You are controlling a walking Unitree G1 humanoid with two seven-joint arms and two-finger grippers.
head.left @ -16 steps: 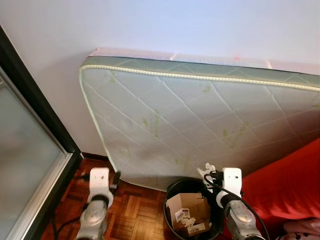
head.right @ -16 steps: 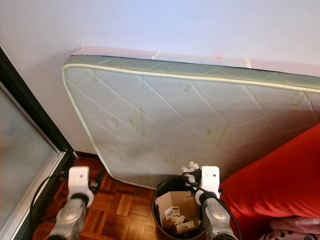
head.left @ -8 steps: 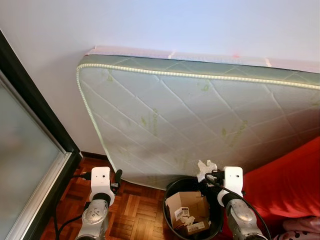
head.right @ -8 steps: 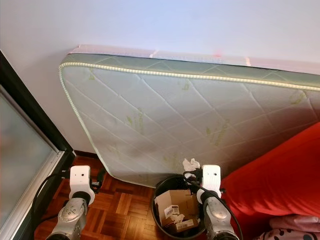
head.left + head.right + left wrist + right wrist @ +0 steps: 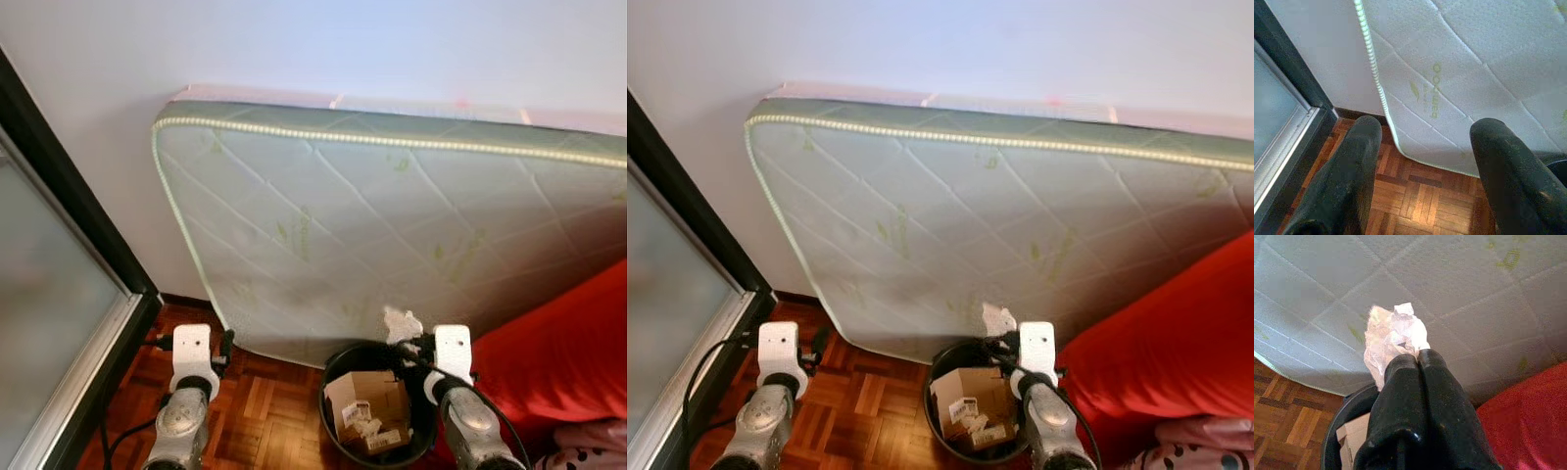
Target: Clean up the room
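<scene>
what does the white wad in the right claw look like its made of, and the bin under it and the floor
The wad pinched in the right claw looks like crumpled thin paper or tissue, possibly plastic film: matte white, slightly see-through creases. The bin seems smooth black plastic, with a faint sheen on its round rim. The floor looks like varnished wood parquet: reddish-brown small blocks, glossy highlights.

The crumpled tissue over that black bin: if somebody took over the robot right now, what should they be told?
Right gripper: fingers shut on the crumpled tissue, held above the rim of the black bin.
Left gripper: open, holding nothing, above the parquet floor beside the mattress.
Bin already holds a cardboard box and paper scraps.
Done: tissue picked up and brought to the bin.
Left: likely open the fingers so it drops in.
</scene>
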